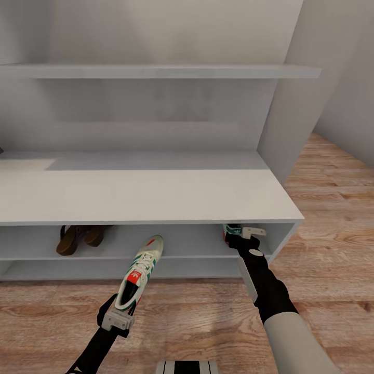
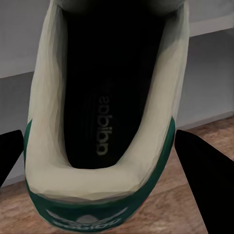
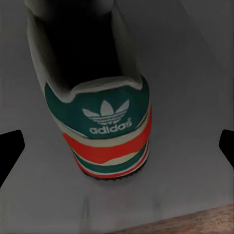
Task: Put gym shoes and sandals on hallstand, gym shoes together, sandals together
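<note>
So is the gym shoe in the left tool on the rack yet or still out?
Still out. The gym shoe sits gripped at the heel by the left tool, toe pointing toward the hallstand, above the floor.

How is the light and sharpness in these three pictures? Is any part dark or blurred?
Head view: soft, even light, no glare; the lower tier of the shoe rack lies in shadow, so the sandals look dim. Left wrist view: the held sneaker is very close and slightly soft, its inside almost black. Right wrist view: the second sneaker sits on a grey shelf, its edges a little blurred.
</note>
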